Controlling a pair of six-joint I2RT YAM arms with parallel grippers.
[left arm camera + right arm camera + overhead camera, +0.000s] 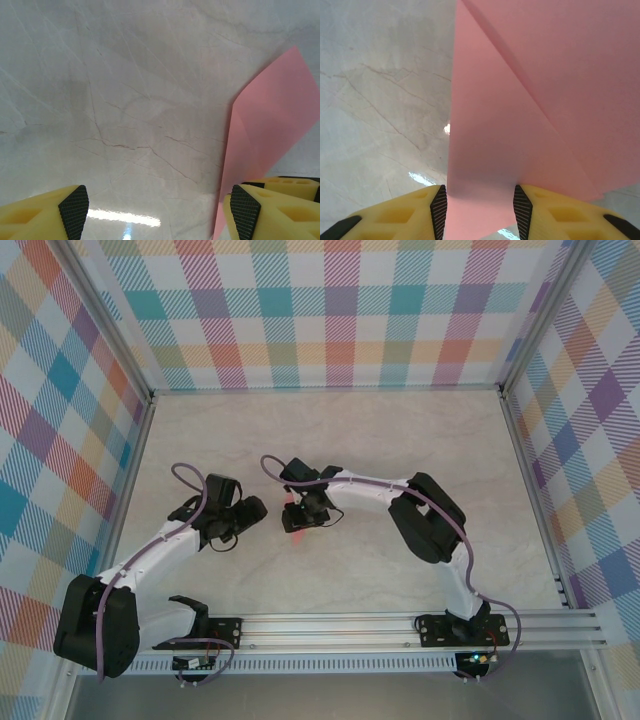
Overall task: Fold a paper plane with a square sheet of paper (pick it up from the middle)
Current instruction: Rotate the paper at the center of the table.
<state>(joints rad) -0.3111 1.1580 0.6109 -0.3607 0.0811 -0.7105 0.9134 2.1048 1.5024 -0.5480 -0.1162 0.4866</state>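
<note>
Square sheet of paper [520,100] lies on the marble table [400,440] about mid-table, between the two wrists and mostly under the right one. It is partly folded already, with a diagonal crease [530,107] running across it and one flap lying over the rest. Right gripper [480,212] is low over the sheet with its jaws partway apart. The pink paper fills the gap and touches both pads [439,207], but I cannot tell whether it is truly clamped or just bracketed. Left gripper [160,215] sits just left of the sheet with fingers spread wide and nothing between them but bare table; its right-hand finger is at the paper's near edge. Handling, as a judgement: the paper is very light, thin and floppy, slides easily on the smooth top, creases for good if squeezed wrong, and tears at the corners if yanked. It lies too flat to get a finger under, so the best hold is a pinch at the middle along the fold line, bunching it into a ridge. The free gripper can then pin or take an edge. Use a gentle close, or the fold could skew.
</note>
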